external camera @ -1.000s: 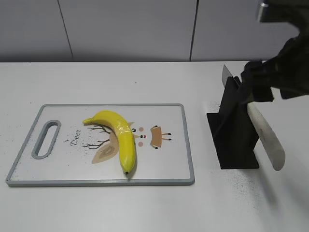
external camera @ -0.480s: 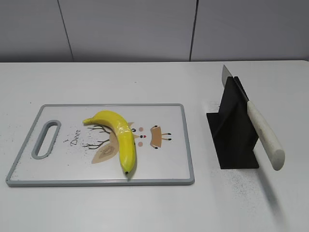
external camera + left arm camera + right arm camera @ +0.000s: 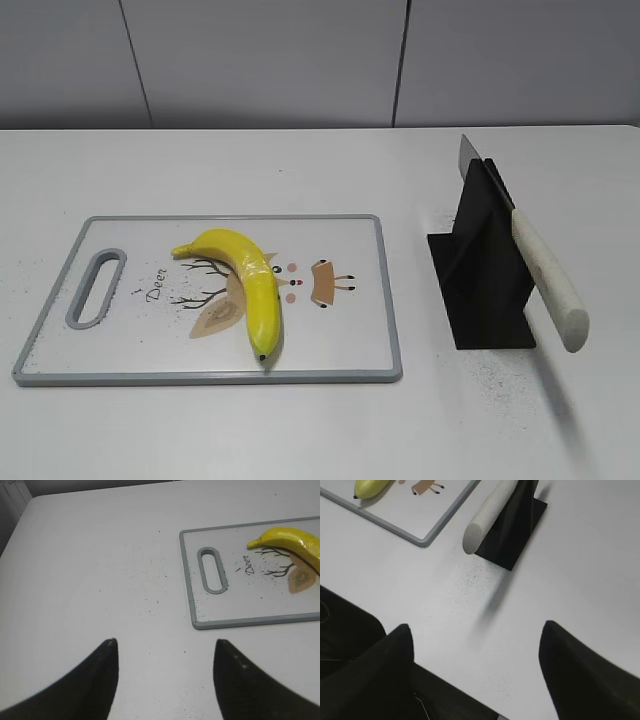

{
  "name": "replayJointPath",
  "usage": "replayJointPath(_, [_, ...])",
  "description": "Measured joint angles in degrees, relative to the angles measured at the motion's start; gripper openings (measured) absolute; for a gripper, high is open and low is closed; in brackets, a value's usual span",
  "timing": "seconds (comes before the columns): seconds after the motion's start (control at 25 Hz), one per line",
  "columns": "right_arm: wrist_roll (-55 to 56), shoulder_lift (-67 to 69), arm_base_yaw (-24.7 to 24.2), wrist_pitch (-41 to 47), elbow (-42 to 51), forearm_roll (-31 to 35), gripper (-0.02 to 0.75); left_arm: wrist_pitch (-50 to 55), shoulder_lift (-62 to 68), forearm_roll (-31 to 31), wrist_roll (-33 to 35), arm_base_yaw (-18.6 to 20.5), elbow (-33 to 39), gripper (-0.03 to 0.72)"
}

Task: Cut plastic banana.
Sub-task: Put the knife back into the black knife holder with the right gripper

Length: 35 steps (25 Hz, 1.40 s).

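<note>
The glossy yellow plastic banana (image 3: 250, 281) lies whole on the white grey-rimmed cutting board (image 3: 360, 300), over the deer drawing; it also shows in the left wrist view (image 3: 295, 541) and its tip in the right wrist view (image 3: 370, 487). A knife with a white handle (image 3: 548, 278) rests in a black stand (image 3: 483, 270), also seen in the right wrist view (image 3: 487, 516). My left gripper (image 3: 165, 647) is open and empty over bare table left of the board. My right gripper (image 3: 476, 632) is open and empty near the table's front edge, short of the knife. Neither gripper shows in the exterior view.
The board's handle slot (image 3: 95, 288) is at its left end. The table's front edge (image 3: 445, 685) runs under my right gripper. Dark specks lie on the white table around the stand and board.
A second ago my right arm was over the knife stand in the exterior view; it has since left that view. The knife and banana have not moved.
</note>
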Motion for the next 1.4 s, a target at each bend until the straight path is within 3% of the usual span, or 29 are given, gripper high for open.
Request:
replayJointPath(0.28, [-0.1,-10.9,0.0,-0.1,1.6,0.0,0.592,-0.1,0.0,0.0,0.0,0.0,0.0,0.558])
replayJointPath(0.6, [-0.1,-14.5,-0.8,-0.2,1.6,0.0,0.590,-0.2,0.0,0.0,0.0,0.0,0.0,0.552])
replayJointPath(1.08, [-0.1,-14.5,-18.5,-0.3,1.6,0.0,0.589,-0.2,0.0,0.1,0.0,0.0,0.0,0.545])
replayJointPath(1.4, [-0.1,-14.5,-20.1,-0.3,1.6,0.0,0.589,-0.2,0.0,0.1,0.0,0.0,0.0,0.545])
